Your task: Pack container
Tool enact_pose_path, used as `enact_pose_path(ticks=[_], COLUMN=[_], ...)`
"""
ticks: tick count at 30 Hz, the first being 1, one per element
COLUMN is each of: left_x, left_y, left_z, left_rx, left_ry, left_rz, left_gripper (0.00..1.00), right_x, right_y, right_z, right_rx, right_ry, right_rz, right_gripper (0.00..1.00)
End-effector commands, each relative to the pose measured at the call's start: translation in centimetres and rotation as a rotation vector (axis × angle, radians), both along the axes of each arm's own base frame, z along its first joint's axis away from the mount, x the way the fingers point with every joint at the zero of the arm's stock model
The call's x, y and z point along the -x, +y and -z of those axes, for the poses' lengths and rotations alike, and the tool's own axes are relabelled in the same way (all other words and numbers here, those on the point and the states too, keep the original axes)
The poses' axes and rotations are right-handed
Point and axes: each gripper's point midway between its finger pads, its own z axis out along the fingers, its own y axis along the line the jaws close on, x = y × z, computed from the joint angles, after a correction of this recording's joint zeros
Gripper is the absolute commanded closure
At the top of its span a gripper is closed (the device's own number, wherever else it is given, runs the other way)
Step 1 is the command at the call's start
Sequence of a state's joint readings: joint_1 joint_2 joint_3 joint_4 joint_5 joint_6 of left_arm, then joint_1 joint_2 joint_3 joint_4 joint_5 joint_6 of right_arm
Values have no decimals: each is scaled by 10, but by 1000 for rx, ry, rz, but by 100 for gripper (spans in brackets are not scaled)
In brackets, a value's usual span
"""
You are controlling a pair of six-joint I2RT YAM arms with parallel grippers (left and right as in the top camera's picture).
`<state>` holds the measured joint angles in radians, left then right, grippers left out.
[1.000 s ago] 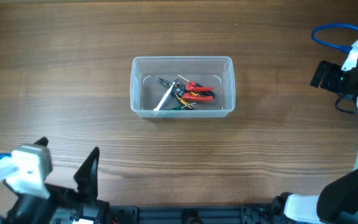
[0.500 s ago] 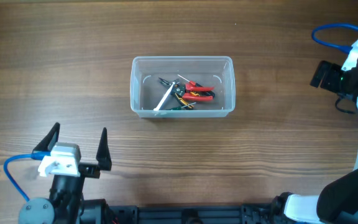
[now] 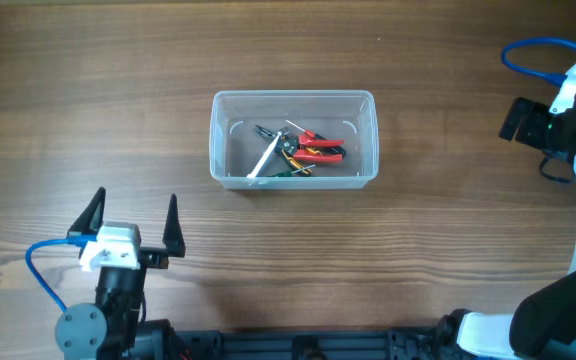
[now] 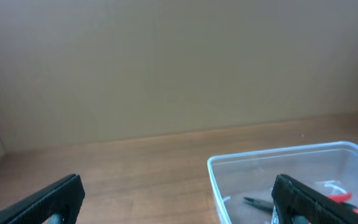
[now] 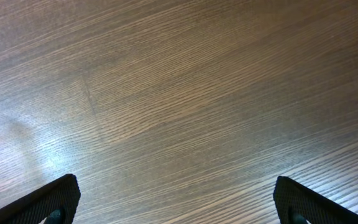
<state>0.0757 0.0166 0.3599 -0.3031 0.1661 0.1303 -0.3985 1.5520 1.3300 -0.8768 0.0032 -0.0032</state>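
Observation:
The clear plastic container (image 3: 220, 140) sits mid-table and holds red-handled pliers (image 3: 320, 147), dark pliers and a white-handled tool (image 3: 262, 162). It also shows in the left wrist view (image 4: 215, 186) at the lower right. My left gripper (image 3: 134, 218) is open and empty near the front left edge, well short of the container. In its wrist view the left gripper (image 4: 182, 202) has its fingers wide apart. My right gripper (image 5: 176, 205) is open and empty over bare wood; in the overhead view only the right arm (image 3: 558, 120) shows at the far right edge.
A blue cable (image 3: 533, 48) loops at the back right, another blue cable (image 3: 40, 270) by the left arm. A tan wall (image 4: 166, 62) rises behind the table in the left wrist view.
My left arm has swung from the front left corner to the right and turned upright, its open fingers now pointing level toward the back, left of the container. The right arm and the container have not moved.

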Motion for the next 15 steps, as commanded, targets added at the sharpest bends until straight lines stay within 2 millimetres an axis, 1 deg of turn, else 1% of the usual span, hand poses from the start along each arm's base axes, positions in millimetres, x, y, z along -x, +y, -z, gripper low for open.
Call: enact_pose_path(ticks=[1, 4, 7, 11, 15], left_x=[-6, -12, -18, -22, -24], left_y=[3, 5, 15, 22, 23], left_z=[9, 21, 42, 59, 75], left_rx=[-16, -9, 42, 44, 44], left_ry=[-18, -8, 35, 71, 103], left_rz=[-14, -24, -77, -118, -118], left_gripper=[0, 0, 0, 0, 0], right_x=[0, 0, 0, 0, 0], right_y=[0, 0, 0, 0, 0], right_z=[0, 0, 0, 0, 0], right_rx=[-9, -9, -9, -9, -9], right_ry=[-5, -5, -5, -5, -5], right_rz=[13, 13, 13, 13, 12], right_gripper=[0, 0, 0, 0, 0])
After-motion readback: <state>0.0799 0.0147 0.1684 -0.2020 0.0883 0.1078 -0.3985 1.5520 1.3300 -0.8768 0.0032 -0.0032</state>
